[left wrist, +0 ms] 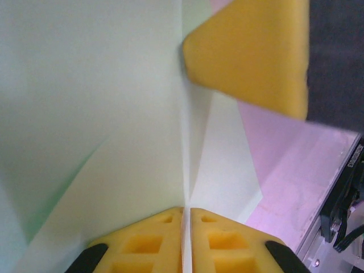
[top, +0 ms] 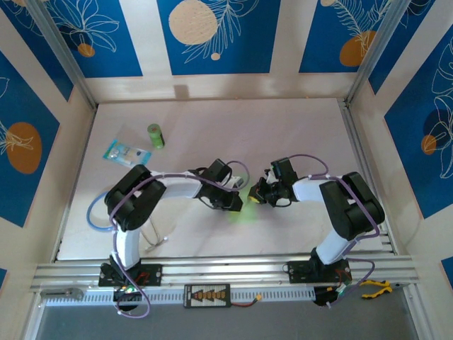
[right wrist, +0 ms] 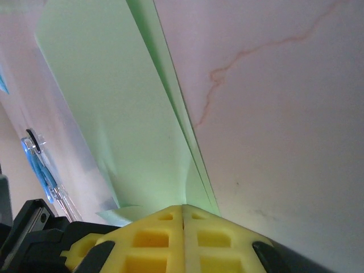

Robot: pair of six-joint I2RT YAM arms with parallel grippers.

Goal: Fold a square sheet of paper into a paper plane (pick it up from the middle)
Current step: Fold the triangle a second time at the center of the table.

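Observation:
The pale-green sheet of paper (top: 249,196), folded with a centre crease, rests on the table between my two grippers at mid-table. My left gripper (top: 238,202) comes in from the left and my right gripper (top: 257,194) from the right. In the left wrist view the paper (left wrist: 114,114) runs up from between my left gripper's (left wrist: 186,211) yellow pads, which pinch its creased edge with only a thin slit between them. A yellow fingertip (left wrist: 250,54) of the right gripper sits on the paper's far end. In the right wrist view my right gripper (right wrist: 183,207) is shut on the layered paper (right wrist: 125,114).
A small green cylinder (top: 156,135) stands at the back left of the table (top: 283,127). Beside it lies a clear blue-printed packet (top: 127,151). An aluminium rail (top: 226,269) runs along the near edge.

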